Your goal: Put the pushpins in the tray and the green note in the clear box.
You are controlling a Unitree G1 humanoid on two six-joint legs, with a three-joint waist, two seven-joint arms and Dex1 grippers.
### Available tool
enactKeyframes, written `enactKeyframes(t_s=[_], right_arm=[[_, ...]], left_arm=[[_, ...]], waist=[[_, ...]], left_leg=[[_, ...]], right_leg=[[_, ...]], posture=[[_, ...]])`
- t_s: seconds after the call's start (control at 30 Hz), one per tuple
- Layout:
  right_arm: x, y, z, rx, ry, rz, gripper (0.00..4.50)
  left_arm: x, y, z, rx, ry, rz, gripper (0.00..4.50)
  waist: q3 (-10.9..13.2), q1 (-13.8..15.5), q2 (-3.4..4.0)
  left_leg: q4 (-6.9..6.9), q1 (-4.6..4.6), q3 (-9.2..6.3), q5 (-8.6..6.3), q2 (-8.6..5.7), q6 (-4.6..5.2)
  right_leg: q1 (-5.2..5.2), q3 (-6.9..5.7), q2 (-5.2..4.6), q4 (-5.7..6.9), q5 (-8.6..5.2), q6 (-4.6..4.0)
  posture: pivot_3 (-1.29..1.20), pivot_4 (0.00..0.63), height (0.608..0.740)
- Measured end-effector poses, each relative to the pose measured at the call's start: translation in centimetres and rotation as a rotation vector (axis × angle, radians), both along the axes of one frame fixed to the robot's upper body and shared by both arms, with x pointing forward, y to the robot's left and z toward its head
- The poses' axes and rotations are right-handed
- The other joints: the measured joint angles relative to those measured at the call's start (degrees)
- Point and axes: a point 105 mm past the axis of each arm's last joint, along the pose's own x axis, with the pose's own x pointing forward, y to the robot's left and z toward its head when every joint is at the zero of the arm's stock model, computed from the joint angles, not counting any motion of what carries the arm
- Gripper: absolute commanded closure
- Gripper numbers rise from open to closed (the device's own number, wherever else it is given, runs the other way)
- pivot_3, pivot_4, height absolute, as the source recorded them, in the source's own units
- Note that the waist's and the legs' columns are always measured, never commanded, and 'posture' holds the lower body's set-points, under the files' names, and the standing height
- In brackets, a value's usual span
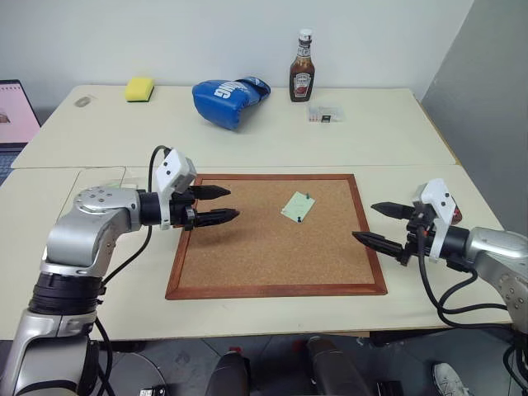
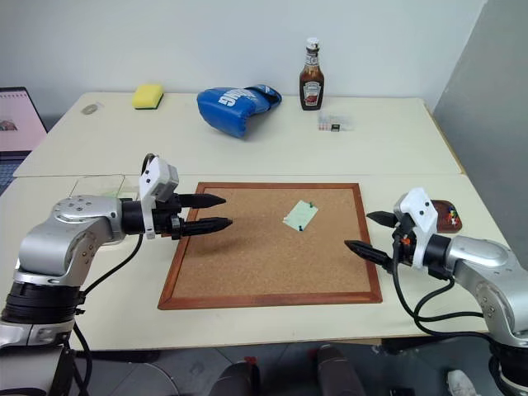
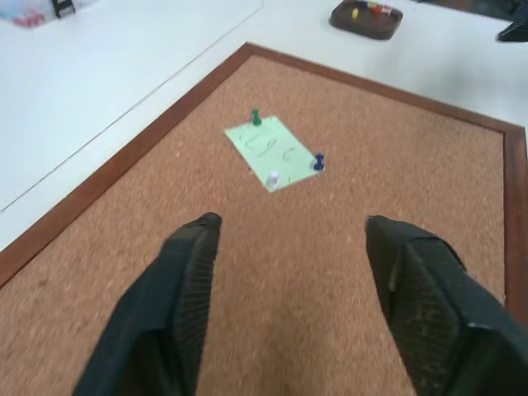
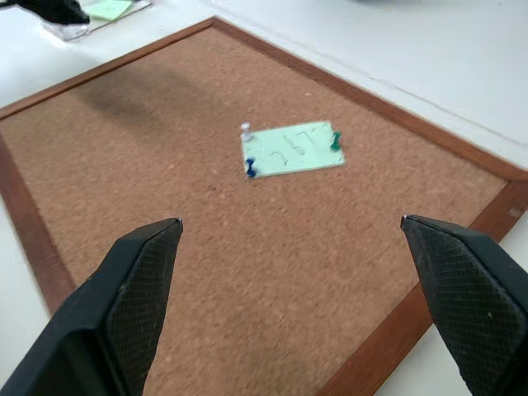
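A pale table [image 1: 247, 140] carried everything, and the biggest thing on it was a wood-framed corkboard [image 1: 247, 256] lying flat near the front edge. At the back sat a blue boxing glove [image 1: 229, 99] with white lettering too small to read, a ketchup bottle [image 1: 302, 76] whose label could not be read either, a yellow sponge [image 1: 139, 88] and a small clear case [image 1: 326, 112] of tiny items. A laptop [image 1: 15, 115] showed at the far left edge.

The clear box [image 2: 99, 186] lay off the board's left side, behind the left arm, with a green sheet already inside it. The tray [image 2: 446, 214] sat off the board's right side, just behind the right gripper, holding a few coloured pins [image 3: 369, 10].

The green note [image 1: 298, 206] lay on the board, right of its middle and toward the back. It bore faint handwritten marks that could not be made out. Three pushpins stood in it: a green pin [image 3: 256, 118], a blue pin [image 3: 318, 162] and a white pin [image 3: 274, 176].

The left gripper [image 1: 224, 205] hung over the board's left part, pointing toward the note, its fingers parted a moderate way and holding nothing. The right gripper [image 1: 381, 223] hung at the board's right edge, its fingers spread wide and empty.
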Motion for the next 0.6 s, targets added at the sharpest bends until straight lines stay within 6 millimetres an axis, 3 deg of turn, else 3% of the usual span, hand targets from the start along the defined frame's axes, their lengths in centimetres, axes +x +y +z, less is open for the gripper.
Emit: enactKeyframes(t_s=[0.37, 0.6], right_arm=[[4.3, 2.9, -2.2, 0.005, -0.065, -0.06, 0.0], [7.6, 4.5, -3.3, 0.034, -0.085, -0.135, 0.0]], left_arm=[[1.3, -3.0, -3.6, -0.085, -0.046, 0.076, 4.33], [1.5, -4.0, -5.3, -0.087, -0.035, 0.101, 4.44]], waist=[[0.0, 0.02, 0.0], [-0.01, -0.12, 0.01]], left_leg=[[0.04, 0.03, 0.0, 0.0, -0.01, 0.0], [0.04, 0.1, 0.01, 0.01, 0.0, 0.0]], right_leg=[[0.03, 0.03, 0.0, 0.05, 0.05, 0.04], [0.07, 0.03, 0.01, 0.1, 0.09, 0.0]], posture=[[0.0, 0.15, 0.74], [0.0, 0.15, 0.74]])
